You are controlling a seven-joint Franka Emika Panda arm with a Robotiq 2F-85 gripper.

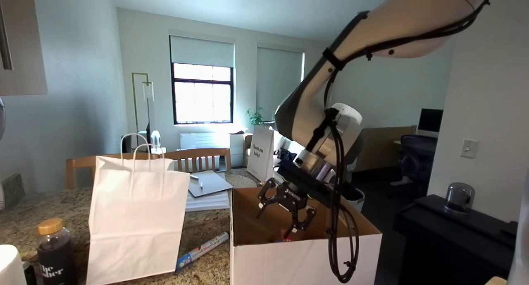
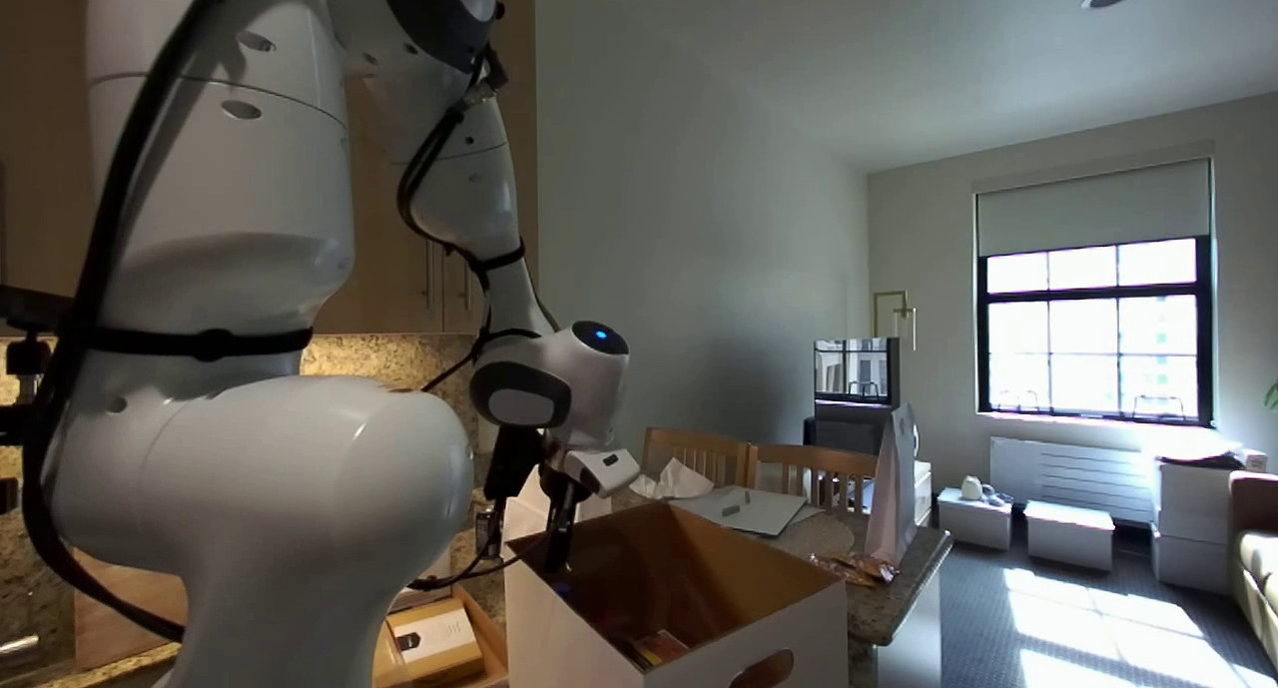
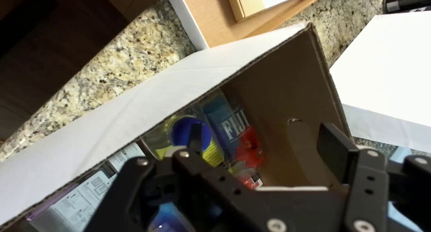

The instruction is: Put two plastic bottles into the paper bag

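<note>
Pincer [image 1: 274, 223] spread wide, empty, at mouth of cardboard box [image 1: 289, 258] — FIJI water bottle [image 3: 230, 126] inside, unbagged. White paper bag [image 1: 138, 221]: contents hidden — bagged count unclear.

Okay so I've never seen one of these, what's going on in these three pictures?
This is a robot arm; the gripper at its end is its hand. Two pictures are taken from outside the robot; the third looks down from its wrist, past the gripper, into an open cardboard box. On the speckled counter stands a white paper bag, whose inside doesn't show, with a printed tube lying beside it. In the box, the wrist view shows what looks like a FIJI bottle next to a round blue lid. The gripper hangs open at the box's mouth, holding nothing.
</note>
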